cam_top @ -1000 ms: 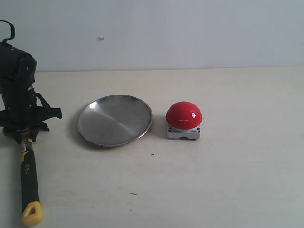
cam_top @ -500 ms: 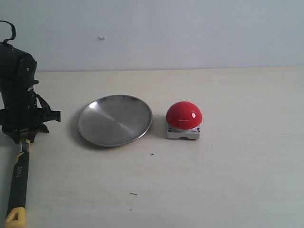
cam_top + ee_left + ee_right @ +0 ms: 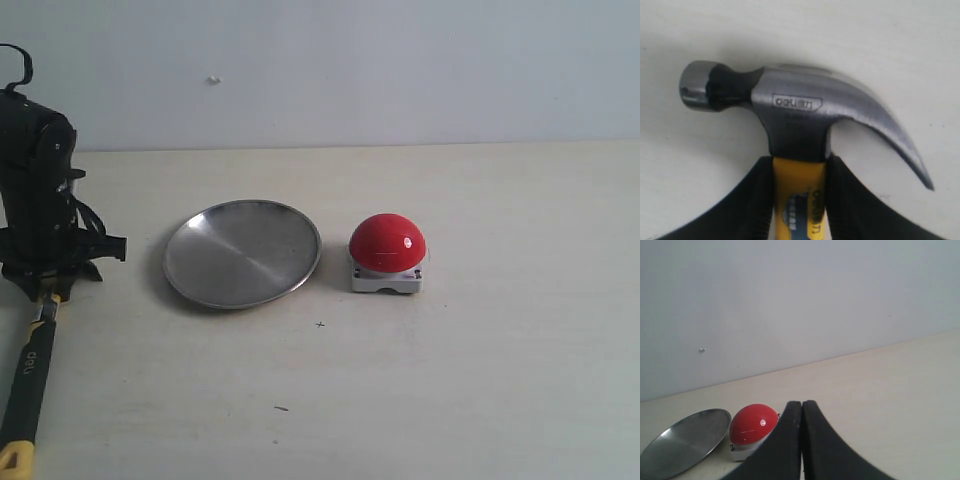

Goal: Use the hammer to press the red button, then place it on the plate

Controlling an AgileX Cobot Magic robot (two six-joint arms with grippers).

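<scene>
At the far left of the exterior view my left gripper (image 3: 45,292) is shut on the hammer (image 3: 28,375), whose black handle and yellow end cap trail toward the near edge. The left wrist view shows both black fingers (image 3: 756,200) clamped on the yellow neck, just below the dark metal head (image 3: 800,107). The silver plate (image 3: 242,252) lies to the right of that gripper, with the red button (image 3: 387,243) on its grey base further right. My right gripper (image 3: 802,407) is shut on nothing; it is out of the exterior view, and the button (image 3: 753,423) and plate (image 3: 685,442) lie beyond it.
A pale tabletop (image 3: 480,380) stretches under everything, ending at a plain light wall (image 3: 400,70) behind. The left arm's black body (image 3: 35,190) stands tall at the left edge.
The hammer's handle has swung leftward and its yellow end cap has slid toward the frame's bottom left corner. Left gripper has turned slightly in place. Plate and button have not moved.
</scene>
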